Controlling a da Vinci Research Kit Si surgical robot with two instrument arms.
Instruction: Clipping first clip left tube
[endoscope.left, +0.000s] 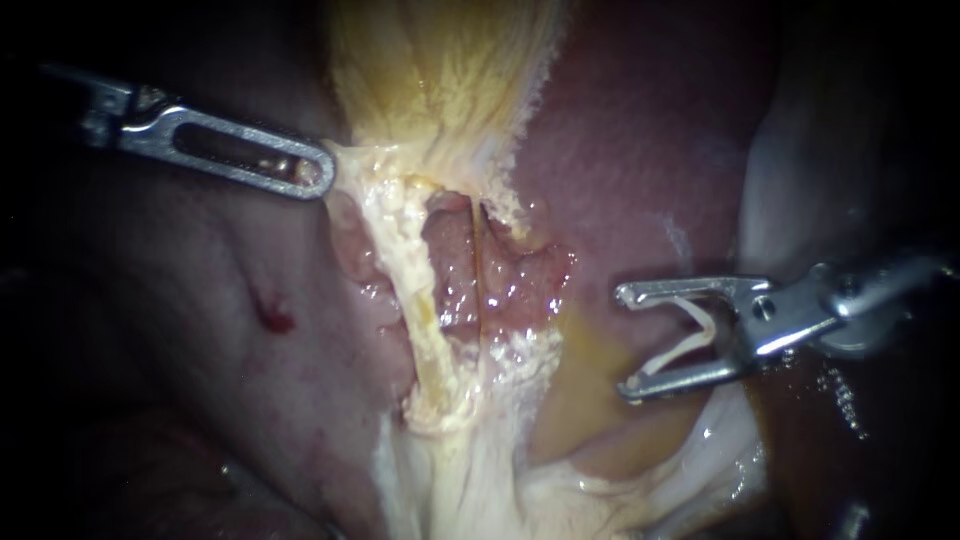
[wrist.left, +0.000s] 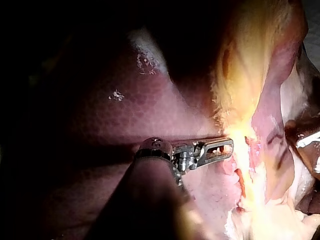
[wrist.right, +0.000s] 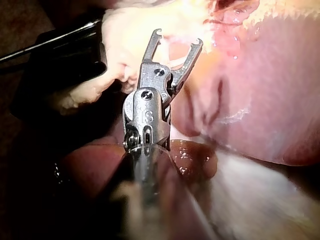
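Jaws of my right instrument (endoscope.left: 625, 342), two bright steel prongs with notched tips, are standing wide apart and cradling a white, V-shaped plastic clip (endoscope.left: 690, 338). One leg of it is lying against each prong, so they are grasping the clip and nothing else. They are hovering over glossy yellow-brown tissue (endoscope.left: 580, 400), well apart from the left tube (endoscope.left: 415, 290), a knobbly, cream-yellow cord running down the middle of the opened field. The clip is not touching that cord. Just beside it the right tube (endoscope.left: 480, 265), a thin red-brown strand, is running nearly parallel, and a wet pink patch is glistening between the two.

Jaws of my left instrument (endoscope.left: 322, 175), a long, flat steel pair with an oval slot, are lying clenched together. Their tip is pinching the lower edge of the gallbladder (endoscope.left: 440, 70), a yellow, fibrous-looking sac narrowing towards the tubes. Pale scraps are sitting inside the slot.

Farther out, the smooth maroon liver (endoscope.left: 640, 150) is lying to the right of the gallbladder. A small red spot (endoscope.left: 275, 320) is showing on the dull pink surface left of the tubes. White stringy tissue (endoscope.left: 470, 480) is spreading out beneath the point where both tubes are running together.
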